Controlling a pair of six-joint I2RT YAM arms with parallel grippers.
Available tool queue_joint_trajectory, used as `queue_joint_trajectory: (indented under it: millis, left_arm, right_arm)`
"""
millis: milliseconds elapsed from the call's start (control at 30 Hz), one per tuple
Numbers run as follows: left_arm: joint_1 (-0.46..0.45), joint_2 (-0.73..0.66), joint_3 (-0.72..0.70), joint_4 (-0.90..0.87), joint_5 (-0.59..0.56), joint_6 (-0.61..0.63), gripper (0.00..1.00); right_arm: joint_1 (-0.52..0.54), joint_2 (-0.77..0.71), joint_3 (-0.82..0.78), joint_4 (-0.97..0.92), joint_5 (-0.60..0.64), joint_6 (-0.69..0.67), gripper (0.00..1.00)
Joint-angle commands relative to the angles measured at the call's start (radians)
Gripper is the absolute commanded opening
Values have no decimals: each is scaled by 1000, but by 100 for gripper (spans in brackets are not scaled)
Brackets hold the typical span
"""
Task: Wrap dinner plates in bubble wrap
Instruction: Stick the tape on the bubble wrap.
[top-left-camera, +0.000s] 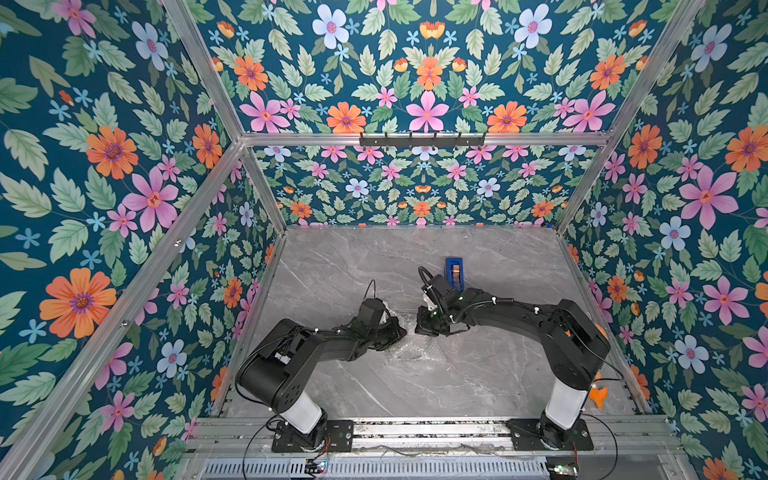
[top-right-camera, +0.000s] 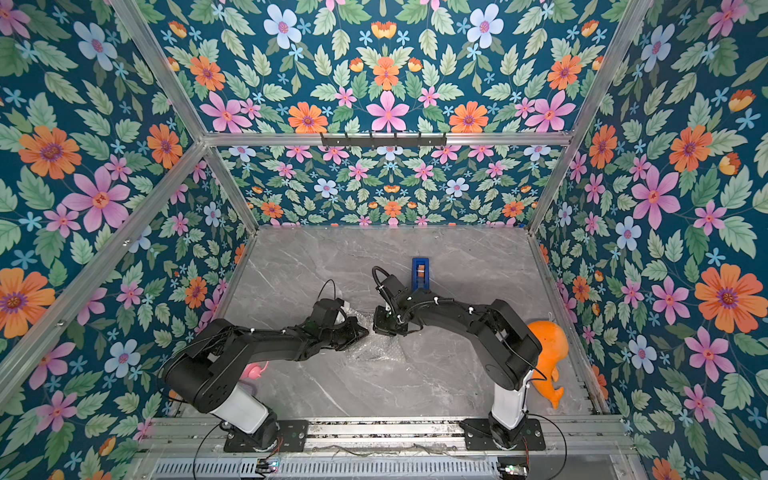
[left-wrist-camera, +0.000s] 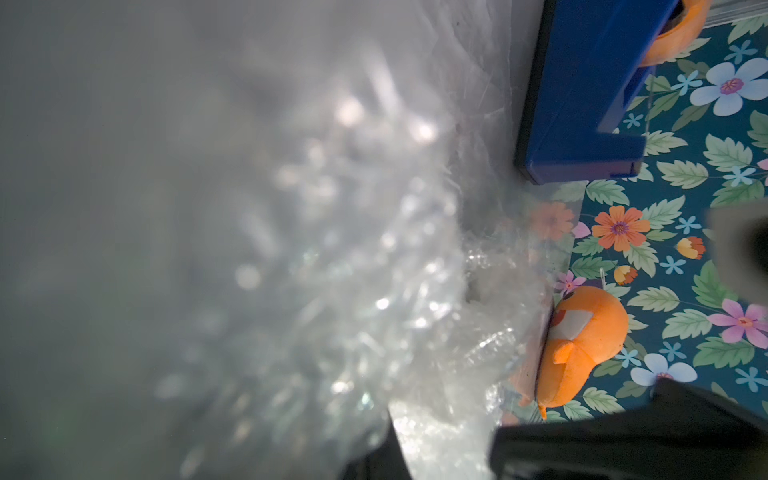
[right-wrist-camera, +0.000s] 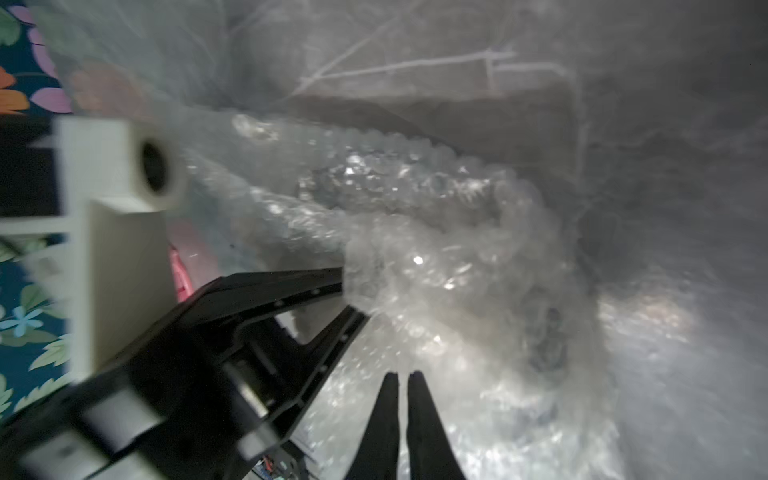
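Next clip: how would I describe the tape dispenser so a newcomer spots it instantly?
Look at the grey marble table inside the floral walls. Just beyond the wrist of the right arm, toward the back wall, stands the tape dispenser. It is the only blue object there, a narrow block holding an orange roll, unlike the clear bubble wrap and orange whale toy.

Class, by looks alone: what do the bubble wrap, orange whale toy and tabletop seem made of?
The bubble wrap: thin clear plastic film, glossy; its bubbles glint white. The whale toy: probably plush fabric, matt and fuzzy. The tabletop: grey veined stone or stone-look laminate, smooth; cannot tell which.
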Motion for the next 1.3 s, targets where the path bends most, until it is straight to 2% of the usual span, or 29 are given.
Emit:
queue_joint_trajectory:
  millis: [0,133,400,767,900,1067,1267]
  left_arm:
    - [-1,6,-1,-101,-38,12,0]
    - [-3,8,3,-103,-38,14,0]
    - [-7,11,4,-103,-41,14,0]
    - [-8,6,7,-111,-44,18,0]
    - [-8,8,9,-113,-44,19,0]
    - [-11,2,9,-115,-48,21,0]
    - [-14,4,14,-121,-52,23,0]
  right_arm:
    - [-8,39,-40,90,-14,30,8]
    - [-12,54,-78,119,-23,42,3]
    - [-36,-73,-36,72,14,5,2]
    - [-64,55,-2,117,-15,1,0]
    - [-91,31,-35,138,-10,6,0]
    - [-98,-53,11,82,7,-21,10]
    - [-89,-38,41,84,-14,-21,11]
